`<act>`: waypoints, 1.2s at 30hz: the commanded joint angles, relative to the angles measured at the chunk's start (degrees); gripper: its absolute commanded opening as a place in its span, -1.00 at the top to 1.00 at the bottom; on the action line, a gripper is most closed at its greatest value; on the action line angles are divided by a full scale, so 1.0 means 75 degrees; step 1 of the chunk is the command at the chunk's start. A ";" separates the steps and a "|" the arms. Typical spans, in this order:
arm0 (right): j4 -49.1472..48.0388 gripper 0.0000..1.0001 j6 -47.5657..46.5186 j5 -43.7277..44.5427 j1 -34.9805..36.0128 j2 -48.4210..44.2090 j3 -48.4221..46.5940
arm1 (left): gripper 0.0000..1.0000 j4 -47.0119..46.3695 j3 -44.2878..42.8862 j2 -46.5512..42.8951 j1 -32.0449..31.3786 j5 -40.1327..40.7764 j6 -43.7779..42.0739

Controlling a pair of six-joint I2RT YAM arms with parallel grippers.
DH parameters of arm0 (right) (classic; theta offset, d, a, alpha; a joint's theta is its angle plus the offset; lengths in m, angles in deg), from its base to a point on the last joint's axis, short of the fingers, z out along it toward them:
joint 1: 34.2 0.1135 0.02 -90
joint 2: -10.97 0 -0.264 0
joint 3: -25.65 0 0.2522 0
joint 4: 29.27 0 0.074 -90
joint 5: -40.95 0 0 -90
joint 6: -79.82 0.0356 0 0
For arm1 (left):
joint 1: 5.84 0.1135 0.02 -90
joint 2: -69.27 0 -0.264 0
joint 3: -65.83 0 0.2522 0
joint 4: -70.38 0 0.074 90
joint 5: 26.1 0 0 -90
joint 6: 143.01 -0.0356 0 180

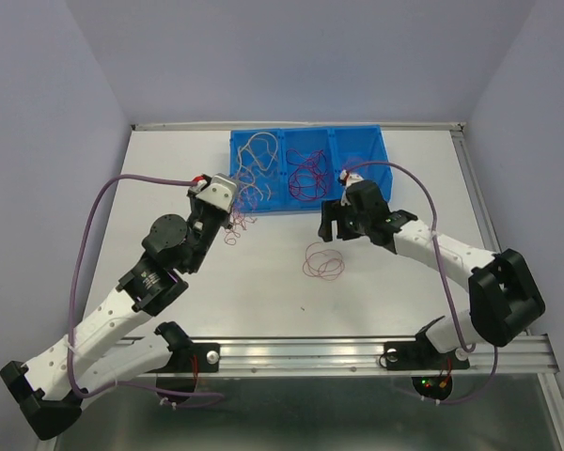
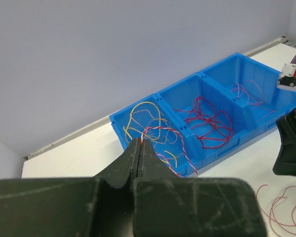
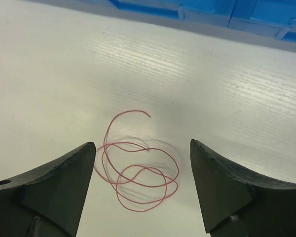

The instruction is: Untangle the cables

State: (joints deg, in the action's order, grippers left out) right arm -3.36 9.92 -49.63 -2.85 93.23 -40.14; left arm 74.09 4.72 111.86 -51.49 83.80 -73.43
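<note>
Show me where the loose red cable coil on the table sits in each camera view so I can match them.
Top external: red cable coil on the table near centre, just in front of the right tool.
Left wrist: the coil at the bottom right corner, cut by the frame edge.
Right wrist: the coil at centre frame, between that open tool's two sides.
Shared landmark: the blue bin, beyond the coil in all three views.

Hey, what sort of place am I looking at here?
Most likely a robotics lab work cell: left arm and right arm bolted to a metal rail at a white table, plain walls closing it in, and a blue three-compartment bin of thin wires.
</note>
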 commanded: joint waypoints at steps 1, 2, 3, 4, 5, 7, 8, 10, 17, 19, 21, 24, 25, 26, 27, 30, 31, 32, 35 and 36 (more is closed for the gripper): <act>0.0289 -0.79 -0.0874 -0.0414 0.0389 0.0070 -0.0151 | 1.00 -0.0360 0.0032 -0.0135 -0.0007 -0.0017 0.0005; 0.0442 -0.84 -0.1049 -0.0427 0.0587 0.0361 -0.0280 | 1.00 -0.0360 0.0032 -0.0147 -0.0007 -0.0017 0.0005; 0.0687 -0.93 -0.1120 -0.0322 0.0693 0.0527 -0.0363 | 1.00 -0.0349 0.0032 -0.0159 -0.0019 -0.0017 0.0005; 0.0817 -0.96 -0.1179 -0.0159 0.0799 0.0667 -0.0549 | 1.00 -0.0348 0.0032 -0.0171 -0.0007 -0.0005 0.0005; 0.0935 -0.98 -0.1284 0.0260 0.1009 0.0889 -0.0620 | 1.00 -0.0337 0.0056 -0.0194 -0.0007 -0.0040 -0.0007; 0.1100 -1.00 -0.1343 0.0533 0.1139 0.1032 -0.0703 | 1.00 -0.0337 0.0056 -0.0217 -0.0007 -0.0040 -0.0007; 0.1123 -1.00 -0.1367 0.0627 0.1186 0.1090 -0.0750 | 1.00 -0.0337 0.0056 -0.0217 -0.0007 -0.0052 0.0005; 0.1205 -1.00 -0.1402 0.0780 0.1268 0.1242 -0.0797 | 1.00 -0.0337 0.0044 -0.0206 -0.0007 -0.0087 -0.0007; 0.1416 -1.00 -0.1543 0.0674 0.1433 0.1664 -0.0926 | 1.00 -0.0290 0.0056 -0.0217 -0.0007 -0.0146 0.0005; 0.1510 -1.00 -0.1578 0.0640 0.1479 0.1770 -0.0996 | 1.00 -0.0278 0.0056 -0.0206 -0.0007 -0.0157 0.0005; 0.1592 -1.00 -0.1601 0.0733 0.1584 0.1934 -0.1054 | 1.00 -0.0278 0.0056 -0.0217 -0.0007 -0.0134 0.0005; 0.1744 -1.00 -0.1660 0.0851 0.1678 0.2191 -0.1137 | 1.00 -0.0278 0.0056 -0.0194 -0.0007 -0.0146 0.0005; 0.1779 -1.00 -0.1672 0.0827 0.1702 0.2227 -0.1148 | 1.00 -0.0278 0.0056 -0.0194 -0.0007 -0.0157 0.0005; 0.1791 -1.00 -0.1695 0.0792 0.1760 0.2274 -0.1183 | 1.00 -0.0278 0.0056 -0.0194 -0.0019 -0.0146 0.0005; 0.1814 -1.00 -0.1718 0.0757 0.1772 0.2309 -0.1184 | 1.00 -0.0278 0.0056 -0.0194 -0.0007 -0.0157 0.0005; 0.1896 -0.49 -0.1707 0.0803 0.1784 0.2392 -0.1242 | 1.00 -0.0266 0.0056 -0.0194 -0.0007 -0.0157 -0.0007; 0.1897 -0.31 -0.1707 0.0804 0.1796 0.2403 -0.1254 | 1.00 -0.0266 0.0044 -0.0194 -0.0007 -0.0169 -0.0007; 0.1920 0.08 -0.1695 0.0792 0.1784 0.2392 -0.1277 | 1.00 -0.0266 0.0056 -0.0194 -0.0007 -0.0157 -0.0007; 0.1908 0.68 -0.1672 0.0757 0.1784 0.2134 -0.1266 | 1.00 -0.0266 0.0056 -0.0182 -0.0007 -0.0169 0.0005; 0.1897 0.80 -0.1672 0.0757 0.1796 0.2029 -0.1243 | 1.00 -0.0266 0.0056 -0.0182 -0.0007 -0.0181 0.0005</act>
State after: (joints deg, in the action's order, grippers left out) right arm 9.23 -2.39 -44.45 10.14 110.10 -47.64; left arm 74.23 4.72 111.36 -51.49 82.73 -73.43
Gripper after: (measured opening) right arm 0.164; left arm 0.026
